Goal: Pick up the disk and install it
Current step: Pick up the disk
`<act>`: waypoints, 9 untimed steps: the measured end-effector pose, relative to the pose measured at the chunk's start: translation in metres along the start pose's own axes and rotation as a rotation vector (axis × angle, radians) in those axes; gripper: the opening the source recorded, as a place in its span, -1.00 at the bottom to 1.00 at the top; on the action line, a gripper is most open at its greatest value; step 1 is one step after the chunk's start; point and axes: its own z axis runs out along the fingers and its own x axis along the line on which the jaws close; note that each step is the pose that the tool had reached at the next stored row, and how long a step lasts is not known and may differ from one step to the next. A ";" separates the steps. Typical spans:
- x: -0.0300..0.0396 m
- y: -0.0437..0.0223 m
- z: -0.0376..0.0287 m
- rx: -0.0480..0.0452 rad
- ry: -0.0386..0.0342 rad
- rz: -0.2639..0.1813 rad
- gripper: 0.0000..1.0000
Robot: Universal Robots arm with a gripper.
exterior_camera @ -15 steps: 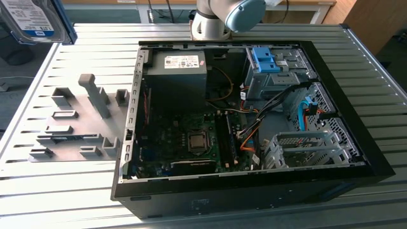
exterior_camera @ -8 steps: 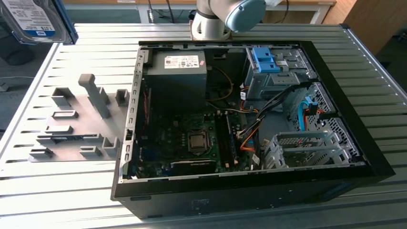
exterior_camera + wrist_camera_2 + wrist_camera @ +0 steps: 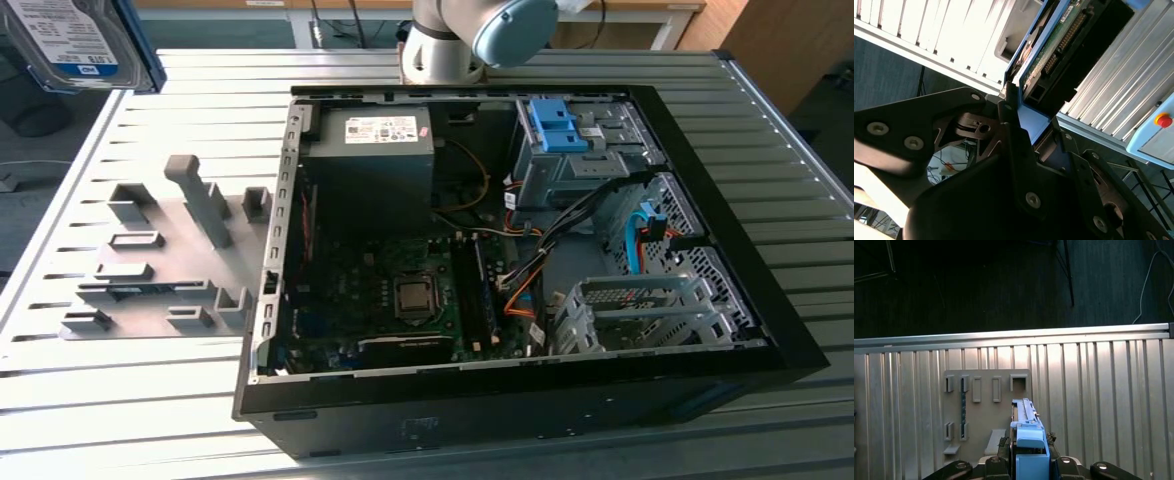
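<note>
The disk (image 3: 70,42) hangs high at the exterior view's far left, above the table's corner; it is a silver drive with a white-and-blue label and a blue rail along its edge. In the second wrist view my gripper (image 3: 1030,131) is shut on the disk (image 3: 1054,45), and its black fingers (image 3: 1010,117) clamp the blue carrier, with the green circuit board facing the camera. In the first wrist view the disk (image 3: 1026,432) stands edge-on above the gripper (image 3: 1030,462), over the grey fixture plate (image 3: 984,405).
The open black computer case (image 3: 747,345) lies on the slatted metal table (image 3: 801,200). Inside it are a grey drive bay with a blue bracket (image 3: 558,125), an empty metal cage (image 3: 641,310), cables and a power-supply box (image 3: 374,140). The grey fixture plate (image 3: 160,265) sits beside the case.
</note>
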 end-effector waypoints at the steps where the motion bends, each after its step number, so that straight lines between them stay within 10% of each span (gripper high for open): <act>1: 0.0000 -0.0002 0.0000 0.0000 0.0000 0.000 -0.27; 9: -0.0001 -0.0019 0.0000 0.0001 -0.0001 0.000 -0.27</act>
